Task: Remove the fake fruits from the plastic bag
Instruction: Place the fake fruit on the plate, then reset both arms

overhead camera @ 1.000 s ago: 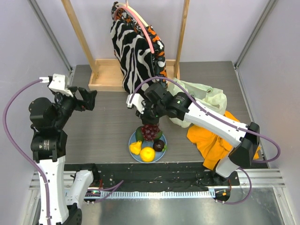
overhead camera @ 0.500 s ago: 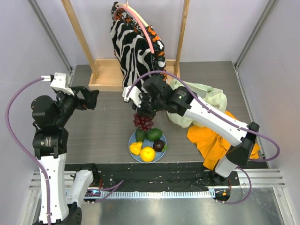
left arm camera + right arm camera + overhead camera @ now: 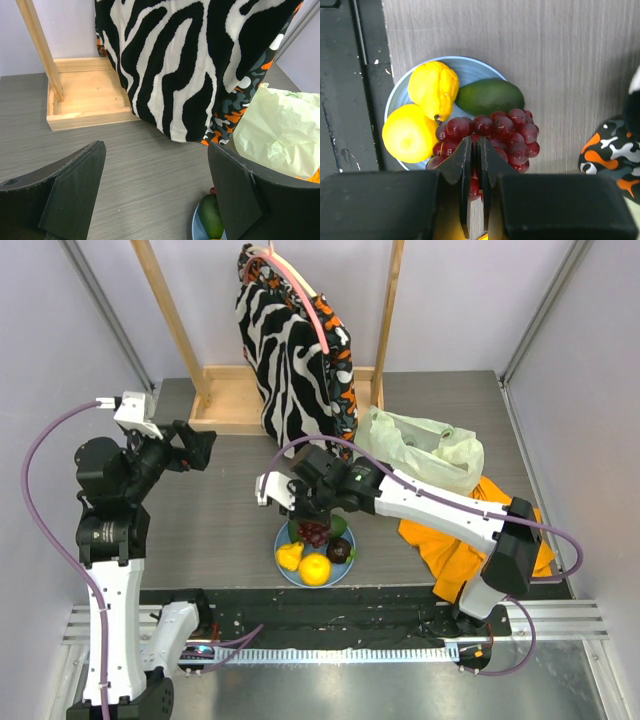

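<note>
We see the right gripper (image 3: 475, 147) clenched on a grape bunch (image 3: 495, 131) just above a crowded plate (image 3: 470, 64). If released here, the bunch, inside the rim, should drop onto the plate. The left gripper (image 3: 156, 167) hangs released. The plastic bag (image 3: 430, 445) lies behind, its inside hidden from us.

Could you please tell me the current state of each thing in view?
Light blue round plate: partly filled.
Dark red plastic grape bunch: gripped, over the plate.
Right gripper: jaws shut on the bunch.
Left gripper: jaws open, empty.
Pale yellow-green plastic bag: crumpled, not held.
Zebra-patterned garment: hanging.
</note>
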Available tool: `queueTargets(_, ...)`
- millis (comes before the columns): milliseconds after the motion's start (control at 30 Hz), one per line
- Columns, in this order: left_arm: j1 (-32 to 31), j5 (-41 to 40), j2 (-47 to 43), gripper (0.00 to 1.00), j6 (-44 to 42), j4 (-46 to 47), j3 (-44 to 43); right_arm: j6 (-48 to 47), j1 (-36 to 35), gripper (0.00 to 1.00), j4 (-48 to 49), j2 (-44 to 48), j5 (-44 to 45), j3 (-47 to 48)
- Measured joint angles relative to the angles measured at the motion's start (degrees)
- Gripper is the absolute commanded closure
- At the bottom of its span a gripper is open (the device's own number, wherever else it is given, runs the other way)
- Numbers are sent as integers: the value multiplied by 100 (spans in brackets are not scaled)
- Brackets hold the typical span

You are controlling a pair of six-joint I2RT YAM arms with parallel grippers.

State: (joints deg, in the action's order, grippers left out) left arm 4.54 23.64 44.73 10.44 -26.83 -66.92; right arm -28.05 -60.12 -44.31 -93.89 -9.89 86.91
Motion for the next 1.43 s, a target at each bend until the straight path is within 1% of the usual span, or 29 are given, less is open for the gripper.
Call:
queueTargets(67,0,4,0,12,13,15,15,-22,-118,97,66,0,42,-50)
queueTargets(167,0,20,0,12,33,46,55,-31,-293,88,153,33,109,-142)
queueTargets(200,0,26,0,12,55,48,76,-31,-350,81,160,46,120,-181)
queueTargets(267,0,44,0,12,103,48,122,-31,-472,71,168,70,122,-273)
queueTargets(300,2,46,0,12,118,48,146,-26,-518,63,168,83,120,-339)
queueTargets(333,4,50,0,12,125,46,160,-22,-570,44,157,87,118,-369)
queueTargets(367,11,61,0,12,136,46,170,-7,-616,37,144,103,116,-420)
queueTargets(400,15,70,0,12,140,46,173,11,-651,23,120,129,118,-476)
queueTargets(433,15,90,0,12,142,48,173,44,-678,12,98,164,136,-525)
queueTargets(533,22,166,4,9,144,48,173,258,-721,4,39,328,407,-573)
queueTargets(567,22,199,15,0,146,50,175,330,-697,3,24,387,496,-549)
queueTargets(733,26,348,164,0,197,138,304,752,-369,2,52,612,820,-98)
queueTargets(800,26,387,245,0,216,153,389,861,-225,0,140,822,1029,-81)
queueTargets(900,26,396,415,0,216,175,555,1043,2,0,352,1270,1508,-374)
queueTargets(967,26,376,555,0,188,160,680,1204,216,0,400,1606,1641,-693)
queueTargets(1067,28,262,748,0,50,68,752,1637,1027,0,457,2133,1803,-1193)
queueTargets(1133,28,131,881,0,-120,-9,756,1976,1768,0,608,2520,2090,-1585)
queueTargets(1233,31,-140,1064,0,-387,-122,761,2330,2533,0,798,3071,2529,-2111)
queueTargets(1433,39,-446,1355,0,-826,-186,1012,2699,3224,0,911,3845,2872,-2693)
